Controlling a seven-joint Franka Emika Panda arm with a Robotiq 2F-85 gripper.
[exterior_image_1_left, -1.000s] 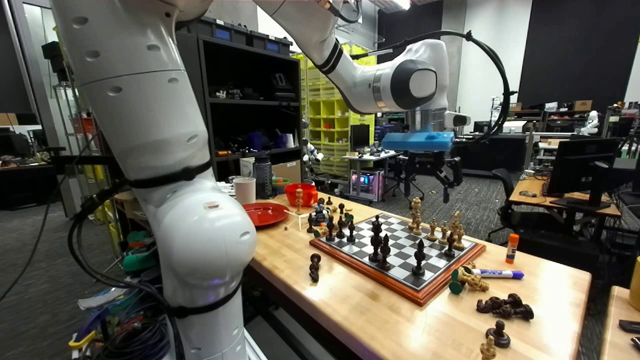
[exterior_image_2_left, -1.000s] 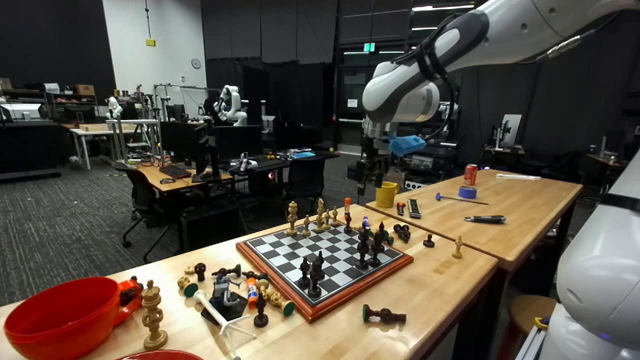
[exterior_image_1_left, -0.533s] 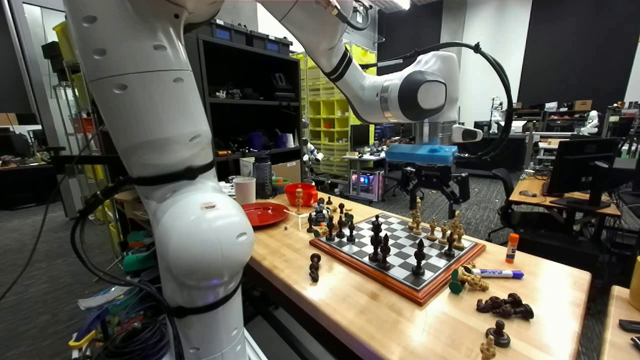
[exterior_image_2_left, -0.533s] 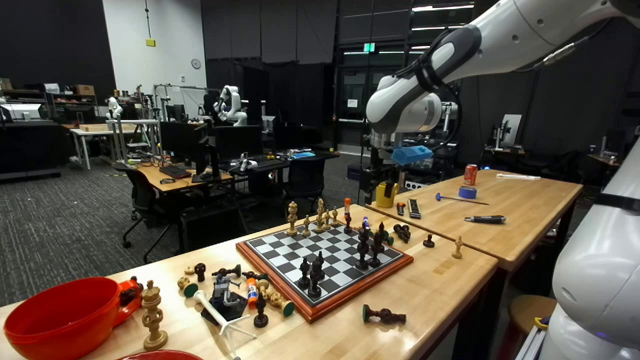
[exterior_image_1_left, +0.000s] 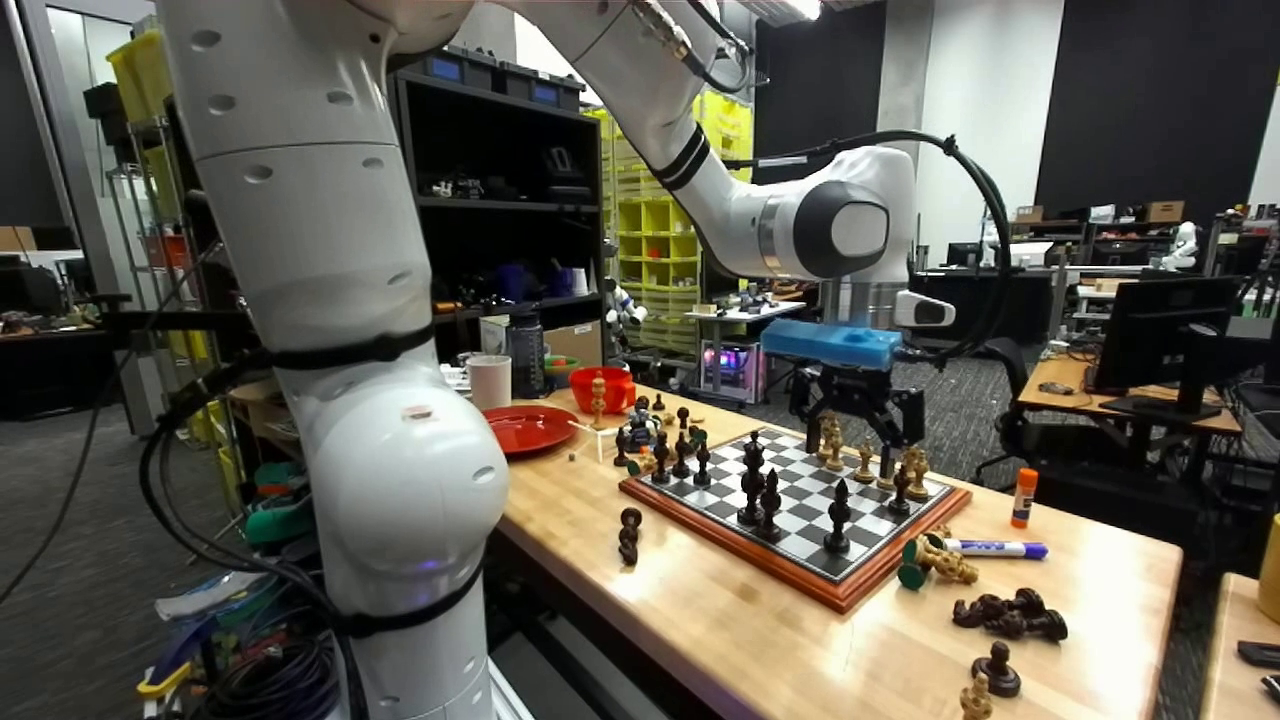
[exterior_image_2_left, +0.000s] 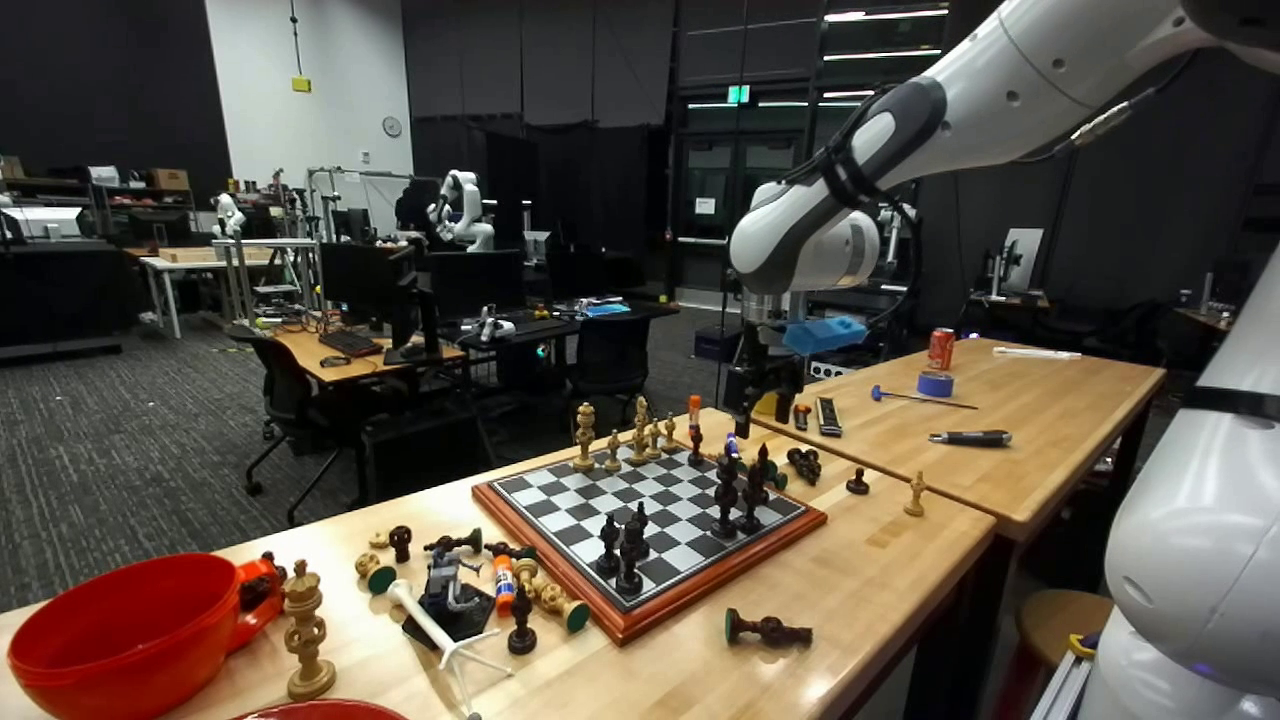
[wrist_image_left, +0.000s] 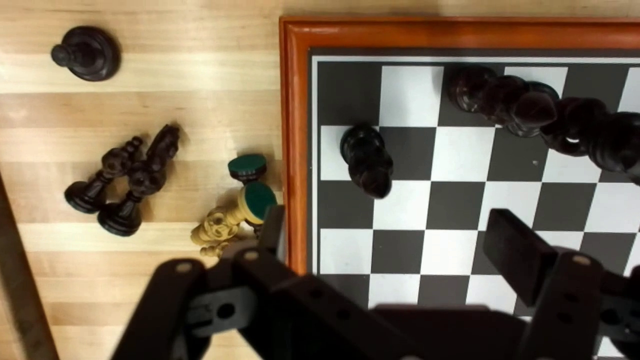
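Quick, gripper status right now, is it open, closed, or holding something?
Gripper: open, jaws wide apart, holding nothing; the chessboard shows through the gap in the wrist view.

Arm (exterior_image_1_left: 650, 95) bent; tool (exterior_image_1_left: 850, 453) pointing down, jaws spread wide.

Green lit sign (exterior_image_2_left: 738, 94) above dark doors (exterior_image_2_left: 712, 165), white notice (exterior_image_2_left: 705, 206) on them, wording unreadable
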